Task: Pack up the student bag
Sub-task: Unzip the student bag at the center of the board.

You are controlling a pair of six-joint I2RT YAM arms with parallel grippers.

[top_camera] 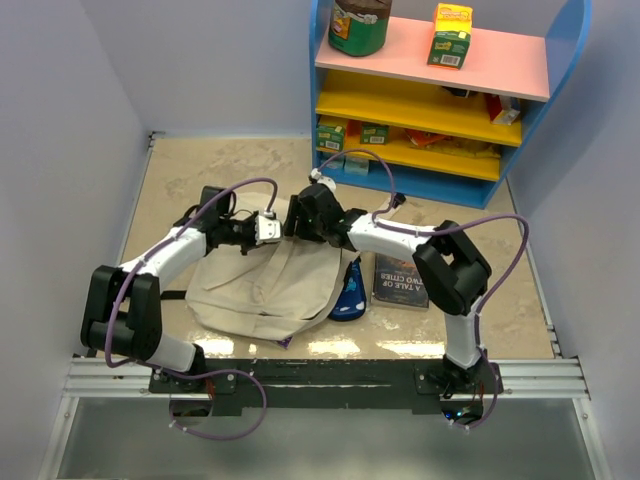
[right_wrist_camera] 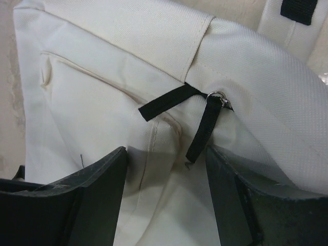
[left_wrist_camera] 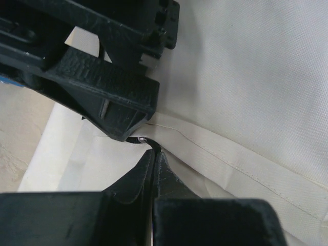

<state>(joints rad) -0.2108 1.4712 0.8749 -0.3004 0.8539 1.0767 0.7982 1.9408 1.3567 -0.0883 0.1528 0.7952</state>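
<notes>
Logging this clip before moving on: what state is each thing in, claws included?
Bag: lying flat and limp on the table.
Left claw: shut, tips on a black zip pull.
Right claw: open, near the black zip pulls.
Book: closed, lying flat.
Pencil case: lying beside the bag; zip not discernible.

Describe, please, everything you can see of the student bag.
The student bag is a soft beige canvas backpack lying slumped flat on the table. It shows stitched seams, a pocket outline and two black pull tabs on a metal ring. The left gripper seems pinched shut on a black pull tab; the open right gripper hovers over the tabs.
</notes>
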